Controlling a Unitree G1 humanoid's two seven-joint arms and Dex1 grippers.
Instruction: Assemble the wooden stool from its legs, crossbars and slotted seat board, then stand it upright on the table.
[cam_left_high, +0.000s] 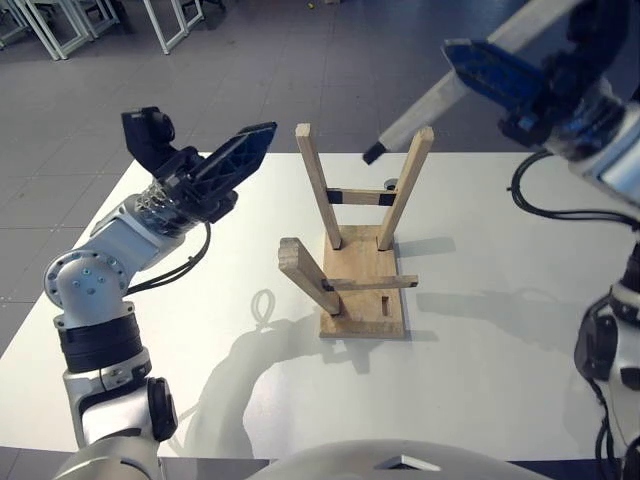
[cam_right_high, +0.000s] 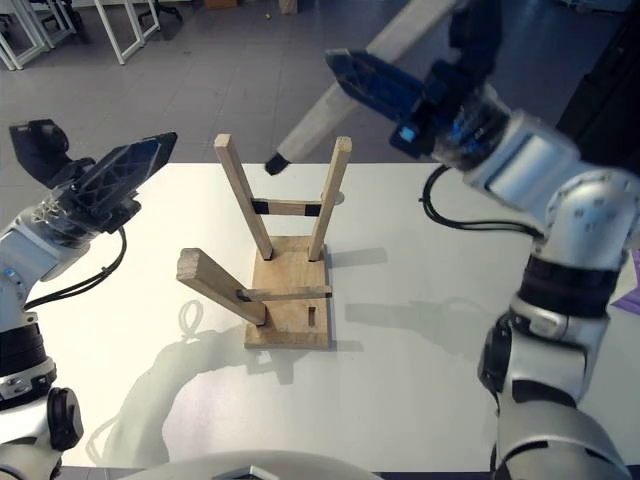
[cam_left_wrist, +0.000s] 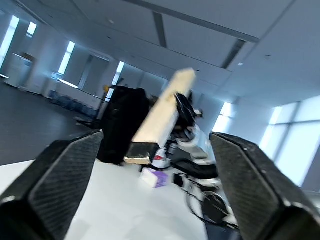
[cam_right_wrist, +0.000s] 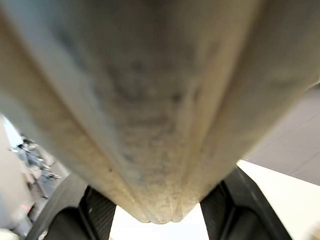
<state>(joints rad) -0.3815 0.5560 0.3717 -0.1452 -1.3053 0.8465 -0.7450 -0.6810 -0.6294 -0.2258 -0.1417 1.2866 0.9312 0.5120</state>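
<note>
Head views: right jaws tight on a leg (cam_left_high: 415, 118); left wrist view: left jaws wide, empty.

Both head eyes share the seat board (cam_left_high: 360, 315) from above; the right wrist camera presses against a leg (cam_right_wrist: 160, 100) over it.

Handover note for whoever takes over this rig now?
Left gripper: open, raised left of the flat wooden seat board.
Right gripper: shut on the fourth pale wooden leg, high behind the board.
Done: two far legs stand in the board, joined by a crossbar.
Third leg leans at near left; second crossbar ends free.
To do: straighten it, fit the fourth leg, turn stool upright.
</note>
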